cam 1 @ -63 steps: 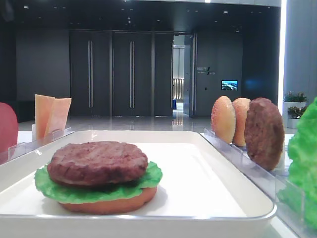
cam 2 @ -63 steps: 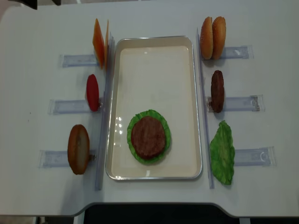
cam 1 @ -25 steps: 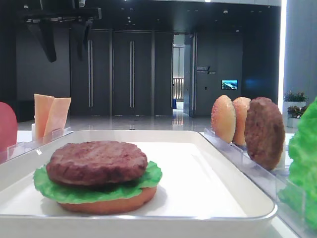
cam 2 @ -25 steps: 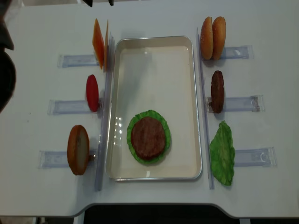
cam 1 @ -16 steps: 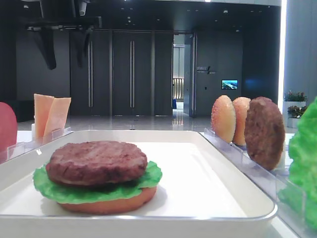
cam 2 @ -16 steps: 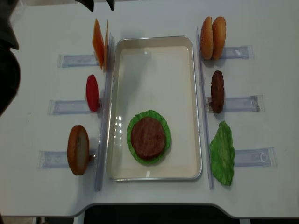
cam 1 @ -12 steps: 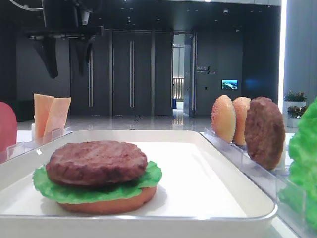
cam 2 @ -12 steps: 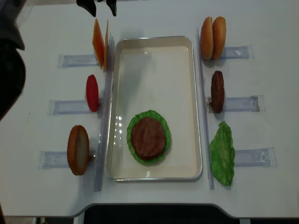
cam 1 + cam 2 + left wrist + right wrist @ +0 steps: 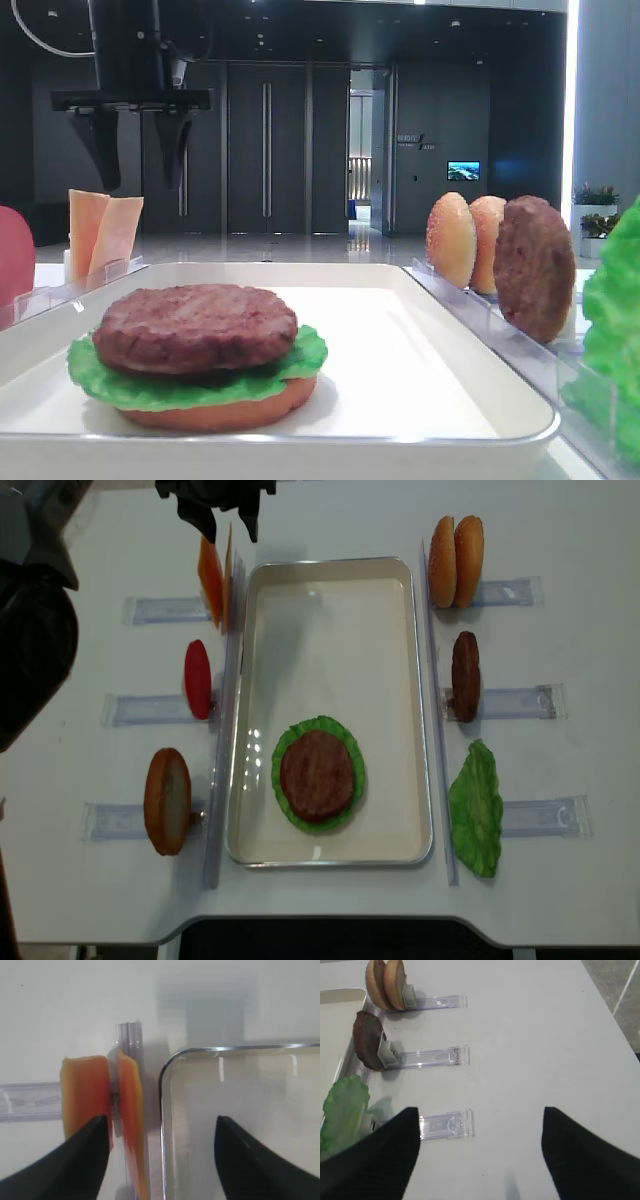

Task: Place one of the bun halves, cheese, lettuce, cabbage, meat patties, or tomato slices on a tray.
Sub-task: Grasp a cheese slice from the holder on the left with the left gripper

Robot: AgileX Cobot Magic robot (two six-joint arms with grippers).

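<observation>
- The left gripper [image 9: 229,518] has come into the scene and lowered over about 2 seconds; it now hangs just above the 2 thin pale-orange square cheese slices [image 9: 214,573] that stand on edge in the clear plastic rack [image 9: 160,609] left of the tray.
- Its dark fingers [image 9: 102,150] stand wide apart and hold nothing; in the left wrist view they straddle the slice nearer the tray [image 9: 132,1125], not yet touching it.
- The large white rectangular tray with the low rim [image 9: 330,610] carries the same stack as before: a flat orange-brown bun bottom [image 9: 215,408], a bright green ruffled lettuce leaf [image 9: 185,382] and a rough dark brown meat patty [image 9: 317,776] on top.
- My judgement: cheese is the next layer, and the step in hand is the descent to grasp 1 slice.
- The right gripper [image 9: 480,1150] rests with its fingers spread and empty, over bare table well apart from the right-hand racks.
- The red tomato slice [image 9: 198,678], the spare domed buns [image 9: 455,560], the second patty [image 9: 465,675] and the loose lettuce [image 9: 475,808] sit unmoved.
</observation>
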